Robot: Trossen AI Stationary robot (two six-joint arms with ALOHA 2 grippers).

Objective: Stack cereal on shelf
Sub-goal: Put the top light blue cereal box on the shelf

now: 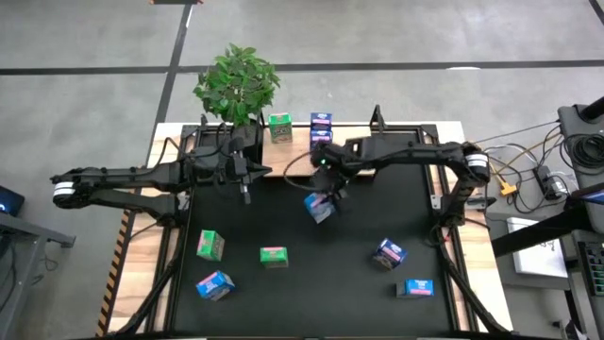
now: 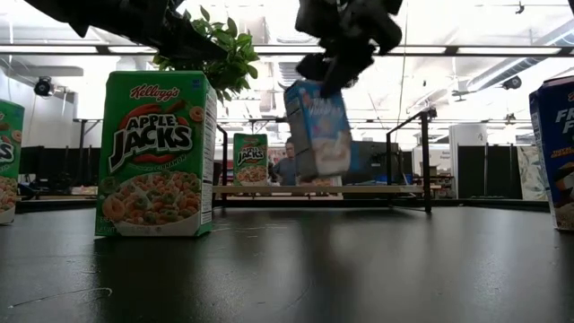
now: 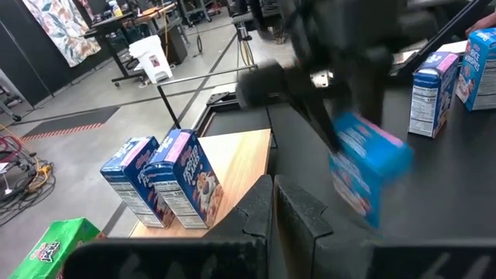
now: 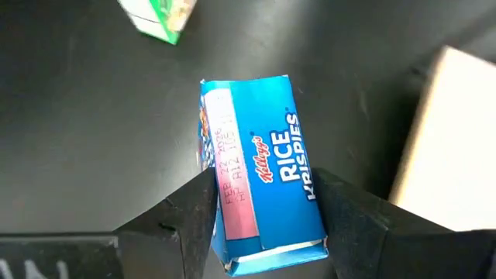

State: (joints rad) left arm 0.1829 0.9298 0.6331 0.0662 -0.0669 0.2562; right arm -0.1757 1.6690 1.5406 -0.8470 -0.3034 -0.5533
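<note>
Occlusion: right gripper [image 1: 324, 195] covers the top of the held carton from above; in the low view both arms are cut off at the frame's upper edge, and a blue box [image 2: 556, 152] at 3 o'clock is cropped.
Right arm: reaches from 3 o'clock across to mat centre, gripper pointing down, fingers [image 4: 194, 209] clamped on both sides of the blue Rice Krispies carton [image 4: 260, 174], lifted off the black mat [image 1: 311, 283], tilted.
Left arm: stretched in from 9 o'clock; left gripper [image 1: 244, 185] clenched, holding nothing, near the shelf.
Shelf: pale wood board [image 1: 293, 142] at 12 o'clock; one green carton [image 1: 279, 127] and blue cartons [image 1: 321, 126] stand on it.
Loose cereal: five cartons on the mat toward 6 o'clock, two green, three blue.
Text: "Kellogg's Apple Jacks" on green box [image 2: 155, 154]; "Kellogg's Rice Krispies" on held carton; date stamp readable in the right wrist view.
Background: potted plant [image 1: 238, 83] at 11 o'clock.
</note>
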